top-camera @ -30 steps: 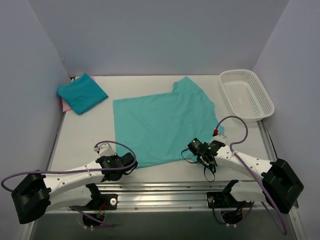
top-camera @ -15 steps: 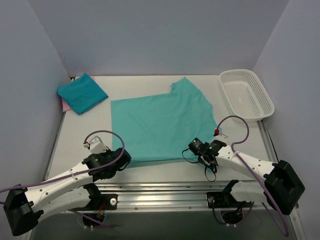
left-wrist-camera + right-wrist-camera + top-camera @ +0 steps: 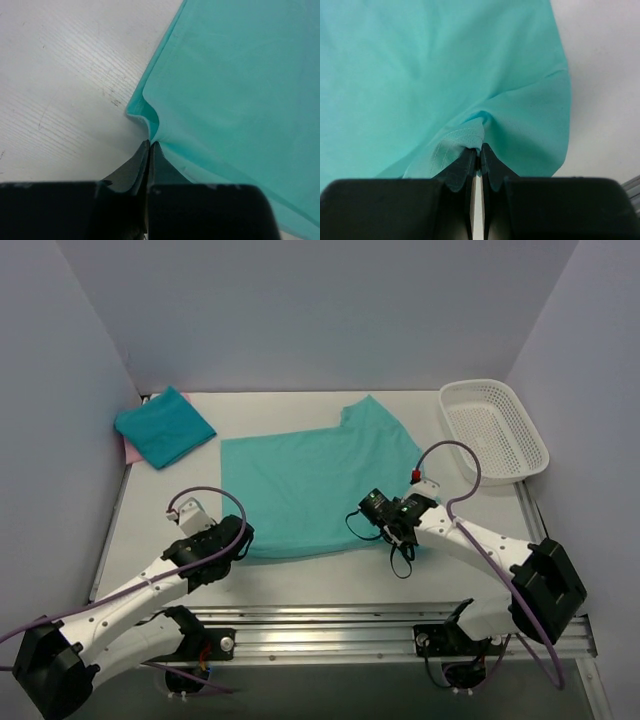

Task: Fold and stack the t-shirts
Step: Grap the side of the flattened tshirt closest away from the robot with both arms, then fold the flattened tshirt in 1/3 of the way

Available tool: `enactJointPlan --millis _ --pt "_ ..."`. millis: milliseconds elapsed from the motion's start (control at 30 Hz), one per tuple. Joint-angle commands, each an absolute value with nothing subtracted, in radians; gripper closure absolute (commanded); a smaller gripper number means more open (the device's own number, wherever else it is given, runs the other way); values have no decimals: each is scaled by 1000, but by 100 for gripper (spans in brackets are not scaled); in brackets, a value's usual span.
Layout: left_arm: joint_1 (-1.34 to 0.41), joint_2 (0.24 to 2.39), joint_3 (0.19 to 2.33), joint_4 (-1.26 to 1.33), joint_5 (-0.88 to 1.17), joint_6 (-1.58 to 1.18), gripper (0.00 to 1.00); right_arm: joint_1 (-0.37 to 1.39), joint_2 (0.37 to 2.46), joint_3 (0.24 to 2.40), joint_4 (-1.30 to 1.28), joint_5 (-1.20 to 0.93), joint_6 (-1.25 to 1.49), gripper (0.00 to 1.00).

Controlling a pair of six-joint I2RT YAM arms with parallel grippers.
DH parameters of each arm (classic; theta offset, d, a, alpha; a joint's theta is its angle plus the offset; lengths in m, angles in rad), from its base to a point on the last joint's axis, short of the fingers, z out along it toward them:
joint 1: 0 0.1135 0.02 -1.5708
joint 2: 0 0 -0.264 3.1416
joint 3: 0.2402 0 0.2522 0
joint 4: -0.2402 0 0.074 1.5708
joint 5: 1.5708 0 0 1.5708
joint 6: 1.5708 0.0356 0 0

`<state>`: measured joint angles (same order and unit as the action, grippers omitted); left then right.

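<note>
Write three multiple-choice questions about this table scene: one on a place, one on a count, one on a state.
1. Where is the white plastic mesh basket?
A) at the far right corner of the table
B) on the spread shirt
C) beside the left arm's base

2. How many teal t-shirts are visible?
A) one
B) two
C) four

3. What is the state of the grippers?
A) both open
B) only one shut
C) both shut on cloth

Key:
1 A, the basket lies far right, off the cloth.
2 B, a spread teal cloth t-shirt lies in the middle and a folded teal cloth t-shirt far left.
3 C, the left gripper and the right gripper each pinch the spread shirt's near edge.
</note>
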<state>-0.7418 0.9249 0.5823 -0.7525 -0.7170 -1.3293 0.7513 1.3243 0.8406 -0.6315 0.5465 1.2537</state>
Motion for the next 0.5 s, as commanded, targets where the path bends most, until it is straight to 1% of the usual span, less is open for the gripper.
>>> enactJointPlan --millis 0,167,467 --pt "-706 940 621 -658 -695 -1258 98 747 1417 919 -663 624 1213 100" --pt "-669 956 618 -604 -678 -1224 98 746 1526 962 -630 637 1206 100" --pt "-499 977 624 -493 -594 -1137 98 716 1650 1084 -641 686 1181 100"
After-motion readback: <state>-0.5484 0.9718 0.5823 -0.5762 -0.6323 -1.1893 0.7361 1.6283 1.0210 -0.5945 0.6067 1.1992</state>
